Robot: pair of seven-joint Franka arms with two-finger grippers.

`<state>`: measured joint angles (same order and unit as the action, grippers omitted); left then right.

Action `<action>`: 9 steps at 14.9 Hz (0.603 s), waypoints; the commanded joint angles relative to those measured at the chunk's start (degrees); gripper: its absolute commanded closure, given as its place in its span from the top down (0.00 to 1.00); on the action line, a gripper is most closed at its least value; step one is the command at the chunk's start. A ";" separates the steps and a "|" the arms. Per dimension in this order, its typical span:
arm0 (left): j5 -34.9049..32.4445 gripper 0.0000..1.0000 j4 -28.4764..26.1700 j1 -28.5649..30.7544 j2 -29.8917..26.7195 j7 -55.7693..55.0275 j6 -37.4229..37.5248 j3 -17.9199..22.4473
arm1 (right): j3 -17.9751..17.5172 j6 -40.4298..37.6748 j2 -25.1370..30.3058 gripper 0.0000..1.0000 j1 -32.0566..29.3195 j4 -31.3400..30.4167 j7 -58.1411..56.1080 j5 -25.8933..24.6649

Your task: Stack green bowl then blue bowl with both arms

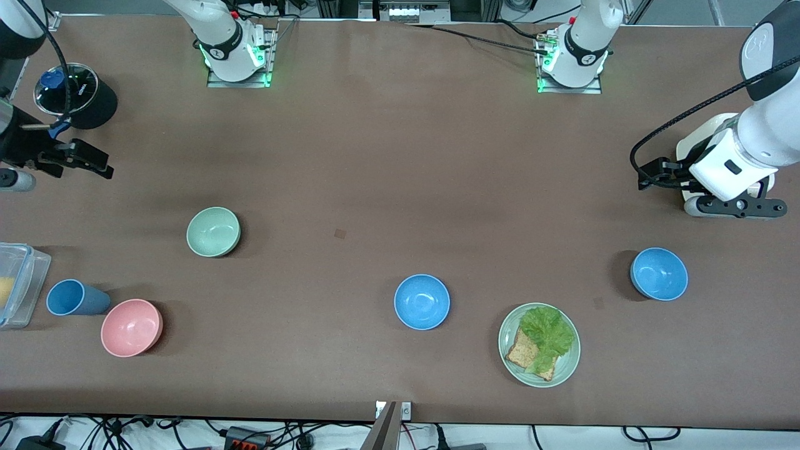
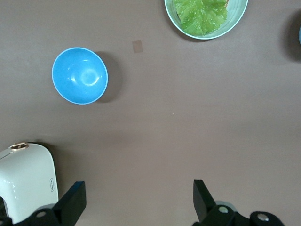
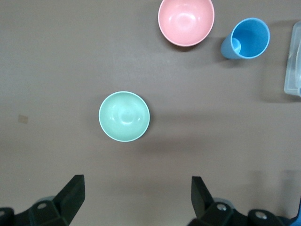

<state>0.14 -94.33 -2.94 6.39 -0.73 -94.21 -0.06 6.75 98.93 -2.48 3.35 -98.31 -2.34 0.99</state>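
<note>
- Here, my left gripper (image 2: 136, 205) hangs open over bare brown table (image 1: 375, 162) at the front view's right edge, beside a white appliance (image 2: 26, 181).
- My right gripper (image 3: 136, 202) hangs open at that view's left edge.
- The small round pale mint-green bowl (image 1: 213, 232) sits left of centre, empty.
- One smooth sky-blue bowl (image 1: 422, 302) sits lower centre; its twin (image 1: 659, 274) sits at lower right, with the lettuce-and-bread green plate (image 1: 539, 344) between and lower.

Green bowl (image 1: 213, 232): small, round, pale mint, upright and empty on the tabletop toward the right arm's end. Blue bowl (image 1: 422, 302): same size, sky-blue, upright, empty, well apart at the green bowl's 4 o'clock, nearer the front camera.
</note>
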 commanded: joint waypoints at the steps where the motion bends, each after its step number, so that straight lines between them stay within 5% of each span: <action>1: -0.57 1.00 -0.50 0.48 -0.50 0.73 0.43 -0.38 | -0.15 2.66 -4.44 1.00 -0.10 -0.57 0.85 -0.90; 9: -0.49 1.00 -0.50 0.56 -0.59 1.09 0.60 -0.56 | -0.07 10.57 -17.54 1.00 0.16 -2.15 1.99 -0.90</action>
<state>0.14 -94.38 -2.88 6.41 -0.73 -94.17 -0.08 6.75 107.68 -18.31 3.35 -99.66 -1.71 0.98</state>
